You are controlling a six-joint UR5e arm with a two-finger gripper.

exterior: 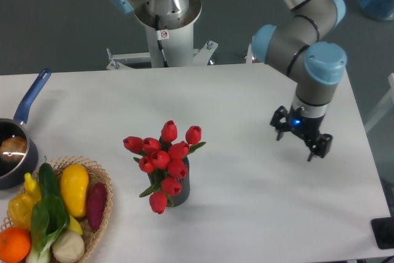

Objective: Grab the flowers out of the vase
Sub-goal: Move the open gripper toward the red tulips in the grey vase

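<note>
The flowers [164,158], a bunch of red tulip buds with green leaves, stand in the vase [180,190], a short dark grey ribbed cylinder near the middle of the white table. Most of the vase is hidden behind the blooms. My gripper [298,142] hangs over the right part of the table, well to the right of the flowers and apart from them. Its black fingers are spread and nothing is between them.
A wicker basket [103,199] of vegetables sits at the front left corner. A dark saucepan [13,152] with a blue handle lies at the left edge. The robot's base column [166,23] rises behind the table's far edge.
</note>
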